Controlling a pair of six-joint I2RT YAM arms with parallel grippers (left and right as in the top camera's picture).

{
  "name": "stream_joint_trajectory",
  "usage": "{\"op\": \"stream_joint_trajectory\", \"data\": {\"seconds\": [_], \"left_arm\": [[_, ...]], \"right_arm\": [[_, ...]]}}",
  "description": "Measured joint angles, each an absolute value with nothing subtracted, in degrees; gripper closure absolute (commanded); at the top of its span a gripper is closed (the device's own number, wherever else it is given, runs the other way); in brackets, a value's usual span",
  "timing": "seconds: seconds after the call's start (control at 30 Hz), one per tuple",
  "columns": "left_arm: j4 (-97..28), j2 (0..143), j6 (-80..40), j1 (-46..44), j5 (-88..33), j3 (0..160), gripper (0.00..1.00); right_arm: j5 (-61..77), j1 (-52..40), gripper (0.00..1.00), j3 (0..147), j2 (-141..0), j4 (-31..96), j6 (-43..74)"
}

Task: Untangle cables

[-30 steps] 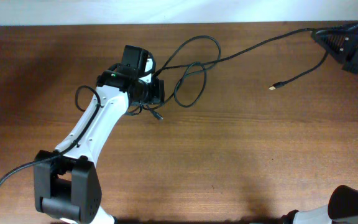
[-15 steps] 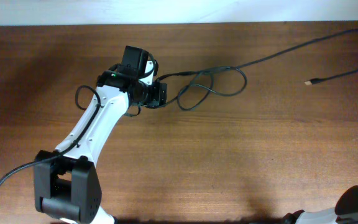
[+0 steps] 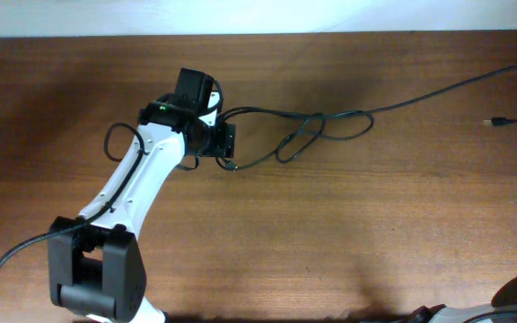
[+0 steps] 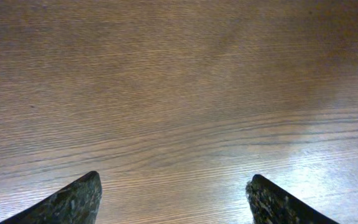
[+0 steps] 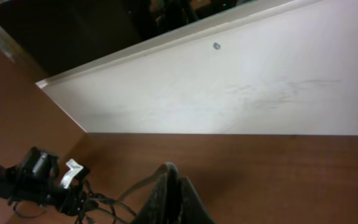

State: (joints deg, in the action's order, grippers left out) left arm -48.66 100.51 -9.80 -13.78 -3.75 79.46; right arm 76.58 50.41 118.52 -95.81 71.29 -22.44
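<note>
One thin black cable runs from beside my left gripper (image 3: 225, 142) to the table's right edge. It crosses itself in a flattened tangle of loops (image 3: 302, 136). One small plug (image 3: 231, 165) lies just below the left gripper. Another plug (image 3: 495, 121) lies far right. In the left wrist view the left gripper (image 4: 174, 190) is open over bare wood, with nothing between its fingers. The right gripper is outside the overhead view. In its own view the right gripper (image 5: 174, 180) is shut on a cable (image 5: 138, 186) that trails back toward the tangle.
The brown wooden table (image 3: 348, 242) meets a white wall (image 5: 241, 93) at its far edge. The left arm (image 3: 133, 188) slants across the table's left side, with its own thick black wire (image 3: 113, 139) looping beside it. The left arm's base (image 3: 97, 269) stands at the front left.
The cable has been drawn to the right, and the wide loops have flattened into a stretched tangle. The loose plug slid toward the right edge. The right gripper left the overhead view.
</note>
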Motion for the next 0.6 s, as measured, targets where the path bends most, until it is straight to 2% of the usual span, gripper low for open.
{"op": "stream_joint_trajectory", "data": {"seconds": [0.27,0.4,0.6], "left_arm": [[-49.8,100.5,-9.9,-9.9,-3.2,79.5,0.28],[-50.0,100.5,-12.0,-6.9,-3.8,79.5,0.21],[-51.5,100.5,-15.7,-1.5,-5.8,79.5,0.18]], "right_arm": [[76.6,50.6,0.96,118.5,-95.8,70.2,-22.4],[76.6,50.5,0.96,118.5,-95.8,70.2,-22.4],[76.1,50.4,0.96,118.5,-95.8,70.4,-22.3]]}}
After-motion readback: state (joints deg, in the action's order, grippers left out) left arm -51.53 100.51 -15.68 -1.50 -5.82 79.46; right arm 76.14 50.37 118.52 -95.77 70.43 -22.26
